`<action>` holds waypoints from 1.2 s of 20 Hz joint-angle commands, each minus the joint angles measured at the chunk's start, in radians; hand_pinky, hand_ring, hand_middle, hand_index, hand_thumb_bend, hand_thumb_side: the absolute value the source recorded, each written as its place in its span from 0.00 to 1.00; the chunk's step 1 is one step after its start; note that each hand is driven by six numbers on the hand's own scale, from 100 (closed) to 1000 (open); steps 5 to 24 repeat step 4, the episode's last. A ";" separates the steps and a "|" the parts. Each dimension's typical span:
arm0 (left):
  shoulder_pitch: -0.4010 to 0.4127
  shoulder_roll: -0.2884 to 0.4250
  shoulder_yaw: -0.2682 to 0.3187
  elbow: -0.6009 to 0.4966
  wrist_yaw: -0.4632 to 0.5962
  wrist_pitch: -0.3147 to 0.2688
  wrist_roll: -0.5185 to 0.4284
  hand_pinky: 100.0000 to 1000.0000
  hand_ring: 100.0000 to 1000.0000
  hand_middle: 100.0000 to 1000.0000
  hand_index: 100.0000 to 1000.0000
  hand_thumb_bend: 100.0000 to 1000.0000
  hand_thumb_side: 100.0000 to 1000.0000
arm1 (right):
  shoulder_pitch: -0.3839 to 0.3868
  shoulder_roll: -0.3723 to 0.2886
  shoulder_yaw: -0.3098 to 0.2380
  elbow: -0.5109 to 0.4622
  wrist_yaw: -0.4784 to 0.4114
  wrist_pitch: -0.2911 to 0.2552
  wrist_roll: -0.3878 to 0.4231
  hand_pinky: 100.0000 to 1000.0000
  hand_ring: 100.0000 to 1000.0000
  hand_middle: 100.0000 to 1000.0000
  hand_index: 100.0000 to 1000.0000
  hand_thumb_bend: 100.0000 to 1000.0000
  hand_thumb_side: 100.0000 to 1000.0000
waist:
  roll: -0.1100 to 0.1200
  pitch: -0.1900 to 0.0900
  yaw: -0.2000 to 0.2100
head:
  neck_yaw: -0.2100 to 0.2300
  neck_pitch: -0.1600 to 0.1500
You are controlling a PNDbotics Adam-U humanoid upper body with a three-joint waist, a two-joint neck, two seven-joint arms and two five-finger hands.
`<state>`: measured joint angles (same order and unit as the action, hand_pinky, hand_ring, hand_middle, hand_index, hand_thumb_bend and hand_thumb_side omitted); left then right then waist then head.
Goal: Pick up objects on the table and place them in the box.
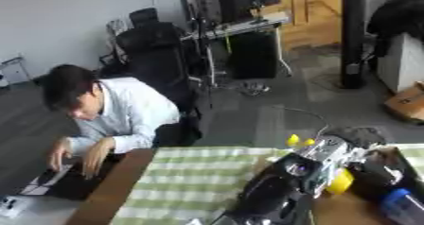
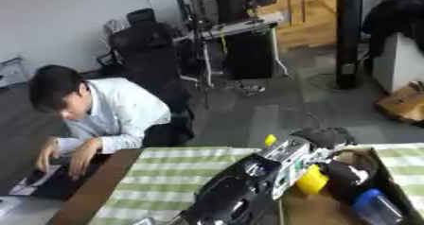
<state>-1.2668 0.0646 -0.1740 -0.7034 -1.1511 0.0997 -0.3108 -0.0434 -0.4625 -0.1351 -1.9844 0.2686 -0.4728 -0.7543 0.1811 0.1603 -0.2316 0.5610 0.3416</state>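
**One arm over the box, drop step**

One arm (image 2: 240, 186) reaches from lower left to the box (image 1: 397, 160) at right on the green-check tabletop (image 1: 198, 172). Can't tell the fingers' state, hand beside the yellow thing. Yellow thing (image 2: 312, 179) and blue thing (image 2: 377, 205) sit in the box. Get clear of the box wall when pulling back.

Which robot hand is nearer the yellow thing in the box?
Left, it seems: that robot hand sits just right of the yellow thing. The right one is out of view.
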 commanded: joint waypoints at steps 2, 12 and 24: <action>-0.037 0.040 0.010 -0.073 0.029 0.003 -0.001 1.00 1.00 1.00 1.00 0.15 0.98 | -0.001 -0.020 -0.004 -0.016 0.002 -0.089 -0.085 0.87 0.96 0.77 0.70 0.00 1.00 | -0.021 -0.017 0.008 | -0.002 0.016; -0.037 0.057 0.012 -0.106 0.036 0.010 -0.003 1.00 1.00 1.00 1.00 0.14 0.98 | 0.002 -0.020 -0.005 -0.016 0.002 -0.090 -0.087 0.87 0.96 0.77 0.70 0.00 1.00 | -0.023 -0.019 0.013 | -0.002 0.023; -0.037 0.057 0.012 -0.106 0.036 0.010 -0.003 1.00 1.00 1.00 1.00 0.14 0.98 | 0.002 -0.020 -0.005 -0.016 0.002 -0.090 -0.087 0.87 0.96 0.77 0.70 0.00 1.00 | -0.023 -0.019 0.013 | -0.002 0.023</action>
